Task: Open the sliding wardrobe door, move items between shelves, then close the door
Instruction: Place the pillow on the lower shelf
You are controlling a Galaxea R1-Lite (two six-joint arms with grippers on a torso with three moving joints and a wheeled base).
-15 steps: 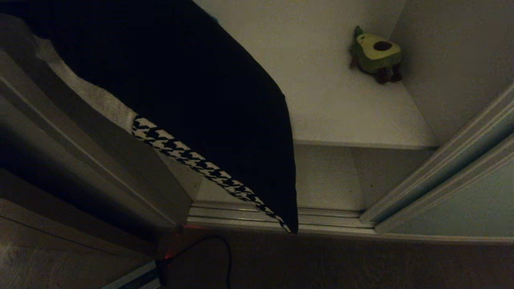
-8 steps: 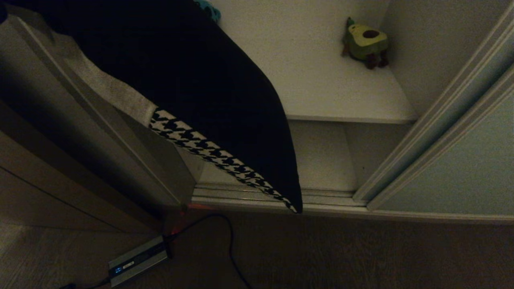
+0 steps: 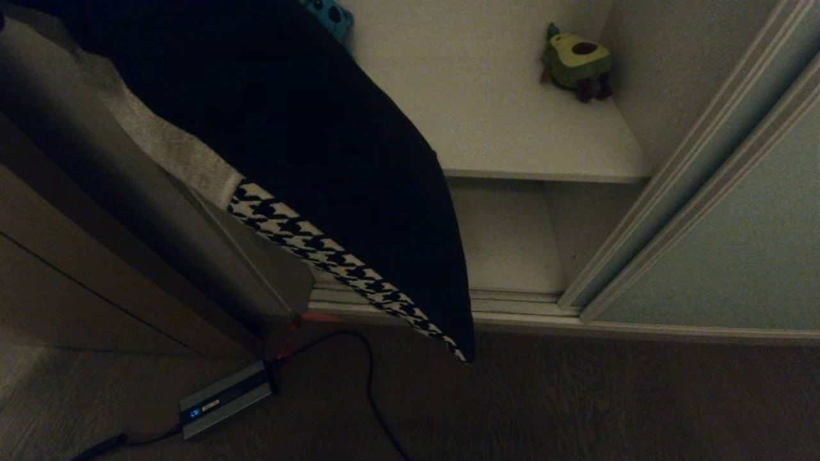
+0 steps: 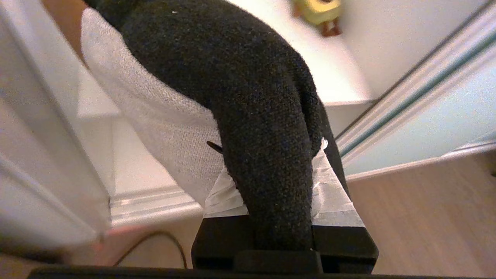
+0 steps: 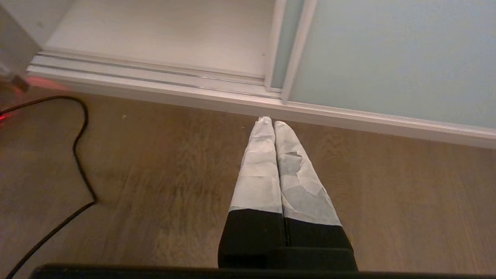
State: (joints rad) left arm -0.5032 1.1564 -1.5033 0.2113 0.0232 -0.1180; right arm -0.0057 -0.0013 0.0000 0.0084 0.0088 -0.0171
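The cushion (image 3: 307, 160) hangs across the upper left and centre of the head view, a large dark slab tilted so that one corner points down toward the floor (image 3: 576, 397) in front of the wardrobe opening. Its broad face reads as plain black in the dim light; along the lower edge runs a band of black-and-white houndstooth, and above that, toward the left, a pale nubbly woven block. In the left wrist view the same cushion (image 4: 248, 116) shows as coarse dark fabric beside off-white weave, pinched between the taped fingers (image 4: 333, 193) of the left claw (image 4: 277, 182), which is clenched on the cloth.

The sliding wardrobe door (image 3: 737, 243) stands at the right of the head view, a pale grey-green panel in a thin light frame, pushed aside so the shelves (image 3: 512, 134) are exposed. A small avocado plush toy (image 3: 576, 61) sits at the back right of the upper shelf, and part of a blue spotted plush toy peeks out at the top edge.

The right claw (image 5: 269, 122) hangs over the wood floor just before the floor track (image 5: 155, 77), its taped fingers pressed together with nothing between them.

A small silver box (image 3: 224, 400) with a cable lies on the floor at lower left; its markings are too small to read.
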